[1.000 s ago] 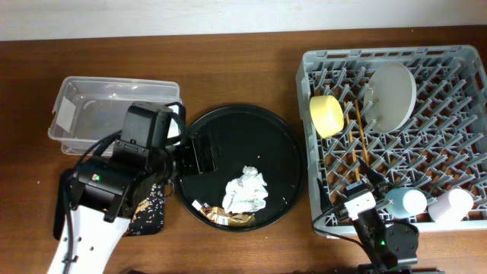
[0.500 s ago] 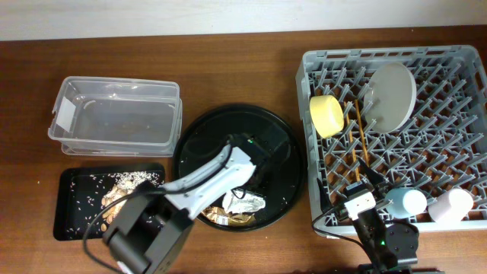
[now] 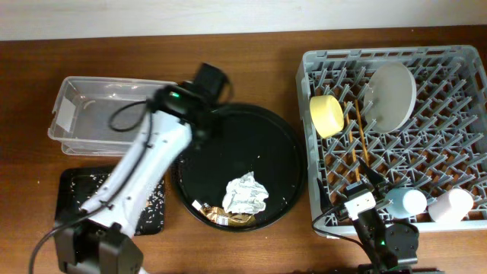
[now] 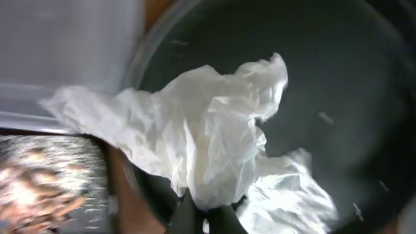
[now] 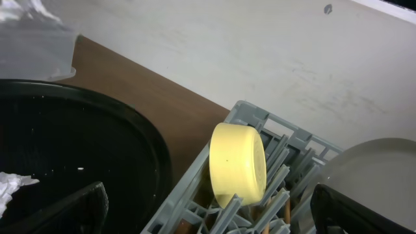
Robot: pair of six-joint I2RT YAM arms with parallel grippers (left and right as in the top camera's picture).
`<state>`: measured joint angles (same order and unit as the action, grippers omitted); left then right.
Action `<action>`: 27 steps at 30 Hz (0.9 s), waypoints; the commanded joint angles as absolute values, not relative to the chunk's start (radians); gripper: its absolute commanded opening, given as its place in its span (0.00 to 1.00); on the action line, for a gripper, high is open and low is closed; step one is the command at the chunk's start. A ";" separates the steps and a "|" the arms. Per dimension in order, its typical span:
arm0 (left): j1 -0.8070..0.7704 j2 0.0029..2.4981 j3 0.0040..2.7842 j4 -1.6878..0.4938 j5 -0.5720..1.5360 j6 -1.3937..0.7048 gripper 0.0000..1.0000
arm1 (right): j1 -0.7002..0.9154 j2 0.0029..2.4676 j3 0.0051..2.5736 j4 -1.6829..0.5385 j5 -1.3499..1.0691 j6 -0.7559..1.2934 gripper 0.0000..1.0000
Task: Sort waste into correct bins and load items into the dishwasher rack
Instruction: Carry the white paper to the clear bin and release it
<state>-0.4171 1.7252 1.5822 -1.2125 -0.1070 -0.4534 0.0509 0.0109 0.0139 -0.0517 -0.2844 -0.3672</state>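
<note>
Brown wooden table [image 3: 251,68] carries a large round black tray [image 3: 278,148] at centre. Clear tub [image 3: 99,122] sits just left of it and flat black tray [image 3: 72,204] at its near-left. Dishwasher rack [image 3: 449,144] stands just right.

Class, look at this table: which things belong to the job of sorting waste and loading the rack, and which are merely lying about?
Job: held napkin in left gripper, loose napkin, foil wrapper, clear tub, round black tray, flat black tray, rack, yellow bowl, plate, chopsticks, blue cup, pink cup.
Lying about: nothing.

Crumpled paper napkin [image 4: 195,143], glossy blk tray [image 3: 275,144], grey plastic rack [image 3: 426,144], clear plastic tub [image 3: 99,114], wood table [image 3: 251,46]
</note>
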 commanded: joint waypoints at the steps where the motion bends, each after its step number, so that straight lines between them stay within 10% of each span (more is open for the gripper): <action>1: -0.228 1.716 1.587 -1.190 -0.155 -0.454 0.00 | 0.044 0.006 0.006 -0.052 -0.276 -0.362 0.98; 6: -0.056 1.754 1.587 -1.046 -0.153 -0.360 0.07 | 0.044 0.006 0.006 -0.052 -0.276 -0.362 0.98; 10: -0.083 1.775 1.589 -1.032 -0.065 -0.213 0.92 | 0.044 0.006 0.006 -0.052 -0.276 -0.362 0.98; 25: -0.186 1.756 1.589 -1.013 -0.173 -0.258 0.99 | 0.044 0.006 0.006 -0.052 -0.276 -0.362 0.98; 26: -0.174 1.756 1.589 -0.994 -0.080 -0.159 0.96 | 0.044 0.006 0.006 -0.052 -0.276 -0.362 0.98; 27: -0.165 1.756 1.589 -1.000 -0.094 -0.139 0.72 | 0.044 0.006 0.006 -0.052 -0.276 -0.362 0.98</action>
